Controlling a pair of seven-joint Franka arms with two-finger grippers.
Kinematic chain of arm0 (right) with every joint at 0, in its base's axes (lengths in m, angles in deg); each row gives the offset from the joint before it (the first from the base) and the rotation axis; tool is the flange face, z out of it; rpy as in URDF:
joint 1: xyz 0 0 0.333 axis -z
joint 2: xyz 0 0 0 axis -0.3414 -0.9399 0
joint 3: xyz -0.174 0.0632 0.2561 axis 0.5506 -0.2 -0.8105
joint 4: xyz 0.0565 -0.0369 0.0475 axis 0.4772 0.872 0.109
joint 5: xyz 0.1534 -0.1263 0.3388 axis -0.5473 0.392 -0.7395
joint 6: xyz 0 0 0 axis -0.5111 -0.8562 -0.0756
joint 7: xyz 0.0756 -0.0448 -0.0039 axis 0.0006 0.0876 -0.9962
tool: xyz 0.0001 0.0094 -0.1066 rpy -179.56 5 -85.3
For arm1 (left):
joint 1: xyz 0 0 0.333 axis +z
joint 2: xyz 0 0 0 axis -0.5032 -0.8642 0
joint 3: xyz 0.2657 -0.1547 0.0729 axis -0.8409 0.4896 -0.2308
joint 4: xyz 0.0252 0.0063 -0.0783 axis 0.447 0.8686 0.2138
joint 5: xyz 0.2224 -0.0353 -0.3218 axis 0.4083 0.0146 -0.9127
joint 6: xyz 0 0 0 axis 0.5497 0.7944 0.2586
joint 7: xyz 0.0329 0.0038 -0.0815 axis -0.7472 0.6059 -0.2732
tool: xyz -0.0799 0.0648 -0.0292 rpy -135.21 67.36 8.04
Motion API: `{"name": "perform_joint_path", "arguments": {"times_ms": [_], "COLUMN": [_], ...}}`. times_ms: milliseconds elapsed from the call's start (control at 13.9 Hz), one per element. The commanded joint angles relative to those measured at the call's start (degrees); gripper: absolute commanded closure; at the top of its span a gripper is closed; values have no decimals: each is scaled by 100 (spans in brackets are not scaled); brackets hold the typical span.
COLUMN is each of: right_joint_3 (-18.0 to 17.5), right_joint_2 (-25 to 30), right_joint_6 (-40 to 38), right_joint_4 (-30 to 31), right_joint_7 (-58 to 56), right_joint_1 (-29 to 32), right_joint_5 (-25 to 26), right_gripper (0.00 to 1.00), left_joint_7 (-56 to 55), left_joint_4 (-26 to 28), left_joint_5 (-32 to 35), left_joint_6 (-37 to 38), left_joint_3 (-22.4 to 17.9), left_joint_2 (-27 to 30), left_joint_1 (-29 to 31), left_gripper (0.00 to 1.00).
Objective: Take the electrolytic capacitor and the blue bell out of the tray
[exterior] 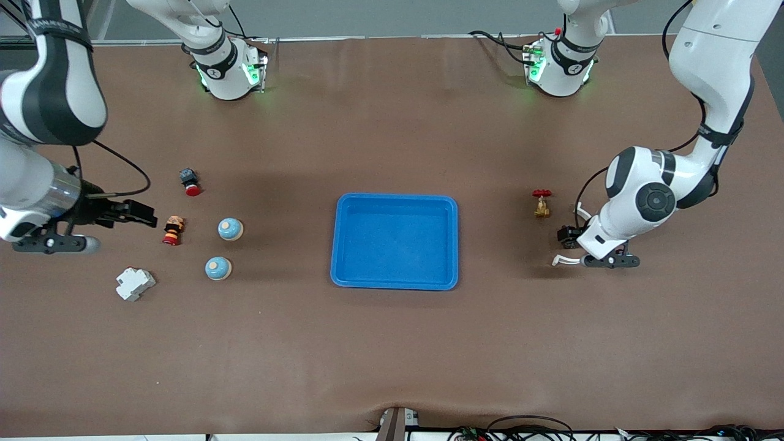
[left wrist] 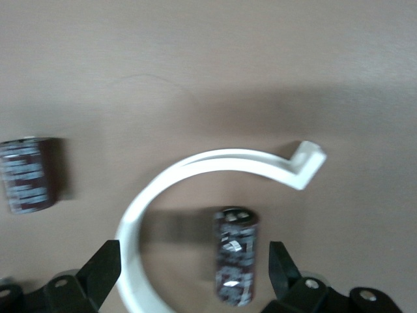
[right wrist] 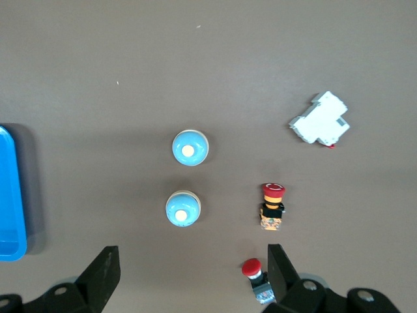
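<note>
In the left wrist view a dark capacitor (left wrist: 236,255) lies on the table between the wide-open fingers of my left gripper (left wrist: 193,251), close to one finger and touching neither. A second capacitor (left wrist: 27,175) lies off to the side. In the front view my left gripper (exterior: 569,243) is low over the table toward the left arm's end, and it hides the capacitors. Two blue dome bells (exterior: 230,229) (exterior: 217,268) stand toward the right arm's end; the right wrist view shows them too (right wrist: 190,147) (right wrist: 183,208). My right gripper (exterior: 139,214) (right wrist: 192,257) hangs open and empty beside them.
A blue tray (exterior: 395,241) sits mid-table. A white curved clip (left wrist: 215,163) lies around the capacitor. A brass valve with a red handle (exterior: 541,203) stands near the left gripper. Two red push buttons (exterior: 190,181) (exterior: 173,230) and a white breaker (exterior: 135,283) lie near the bells.
</note>
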Motion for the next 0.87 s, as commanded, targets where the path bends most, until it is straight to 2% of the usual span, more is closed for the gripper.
{"name": "perform_joint_path", "arguments": {"times_ms": [0, 216, 361, 577, 794], "right_joint_3": [-69, 0, 1, 19, -8], "right_joint_2": [261, 410, 428, 419, 419], "right_joint_6": [-101, -154, -582, -936, -1217], "right_joint_4": [19, -68, -418, -771, -1052], "right_joint_7": [-69, -350, -377, -386, -403], "right_joint_1": [170, 214, 275, 302, 293], "right_joint_5": [35, 35, 35, 174, 404], "right_gripper": [0, 0, 0, 0, 0], "left_joint_7": [356, 954, 1393, 1474, 1474], "left_joint_4": [53, -130, -638, -1508, -2081], "left_joint_5": [78, -289, -616, -643, -670], "left_joint_6": [431, 1080, 1817, 2960, 3525], "left_joint_3": [80, 98, 80, 71, 80], "left_joint_2": [410, 761, 824, 762, 771], "left_joint_1": [289, 518, 544, 544, 544], "left_gripper": [0, 0, 0, 0, 0]}}
